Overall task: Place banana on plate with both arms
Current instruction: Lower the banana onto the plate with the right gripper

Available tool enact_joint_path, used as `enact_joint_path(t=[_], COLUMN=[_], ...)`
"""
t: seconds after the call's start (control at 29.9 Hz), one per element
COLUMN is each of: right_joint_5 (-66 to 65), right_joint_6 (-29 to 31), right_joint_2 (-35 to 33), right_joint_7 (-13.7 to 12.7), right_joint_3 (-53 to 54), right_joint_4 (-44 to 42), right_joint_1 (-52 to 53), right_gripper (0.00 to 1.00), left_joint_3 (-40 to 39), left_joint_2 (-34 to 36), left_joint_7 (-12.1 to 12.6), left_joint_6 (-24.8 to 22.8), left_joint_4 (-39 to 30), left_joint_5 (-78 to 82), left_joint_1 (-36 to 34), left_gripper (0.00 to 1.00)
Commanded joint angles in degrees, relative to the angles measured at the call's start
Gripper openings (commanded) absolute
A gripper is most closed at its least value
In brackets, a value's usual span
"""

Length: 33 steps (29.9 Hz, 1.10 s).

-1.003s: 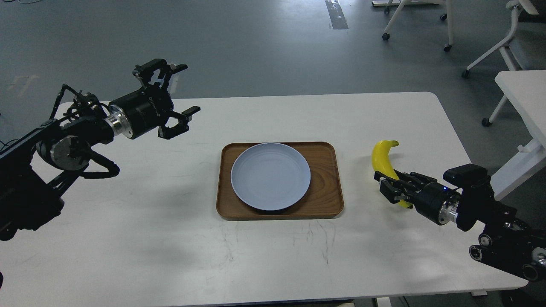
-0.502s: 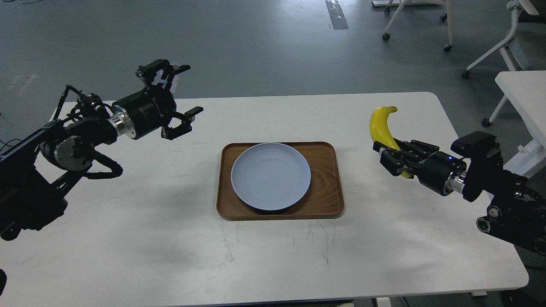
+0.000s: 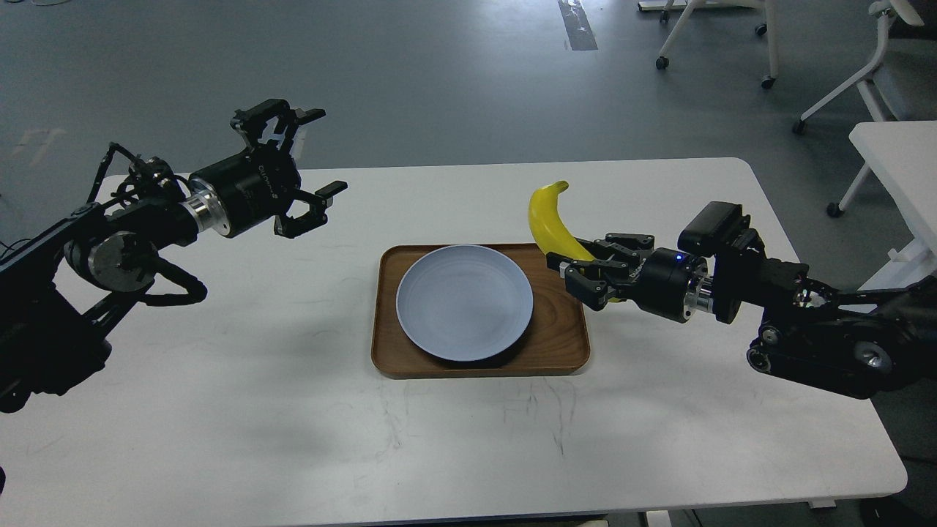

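Note:
The yellow banana (image 3: 549,218) is held in the air by my right gripper (image 3: 582,272), which is shut on its lower end. The banana points up and away, above the right edge of the wooden tray. The pale blue-grey plate (image 3: 464,301) lies on the tray, just left of the banana. My left gripper (image 3: 306,165) is open and empty, raised above the table's far left part, well away from the plate.
The brown wooden tray (image 3: 564,344) sits at the middle of the white table (image 3: 293,424). Rolling chairs (image 3: 864,66) and another white table (image 3: 897,157) stand on the floor at the right.
My right gripper has lifted the banana off the table and carried it left, from the table's right side to above the tray's right edge. The left arm has barely moved.

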Motion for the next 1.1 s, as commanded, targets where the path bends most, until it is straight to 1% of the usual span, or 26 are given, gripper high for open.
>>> enact_joint_path(t=[0.0,0.17,0.4,0.7,0.87,0.97,1.07], right_joint_5=[0.31,0.39,1.71,3.82,3.91,4.26,4.52], right_joint_6=[0.10,0.19,0.19,0.45,0.45,0.45,0.45], right_joint_2=[3.54,7.41,10.31,15.76,18.57,21.91,22.88], right_joint_7=[0.02,0.02,0.11,0.11,0.11,0.02,0.02], right_joint_3=[-1.34,-1.78,-1.87,-4.94,-5.64,-7.49,-7.93], right_joint_4=[-2.15,-3.91,-5.40,-8.12,-11.11,-14.09,-16.65], right_joint_1=[0.95,1.57,2.45,4.38,3.59,3.24,3.15], right_gripper=[0.00,0.00,0.00,0.00,0.00,0.00,0.00], left_joint_3=[-0.07,-0.07,-0.24,-0.33,-0.42,-0.51,-0.51], left_joint_2=[0.07,0.16,0.42,0.42,0.51,1.04,1.39], left_joint_7=[-0.06,-0.06,-0.06,-0.06,-0.06,-0.06,-0.06], left_joint_6=[-0.01,-0.01,-0.18,-0.36,-0.36,-0.45,-0.54], left_joint_4=[0.01,0.01,0.01,0.01,0.01,0.01,0.01], left_joint_5=[0.00,0.00,-0.09,-0.09,-0.09,-0.09,-0.09], left_joint_1=[0.02,0.02,0.11,0.38,0.73,0.82,1.08], left_gripper=[0.99,0.99,0.99,0.99,0.99,0.99,0.99])
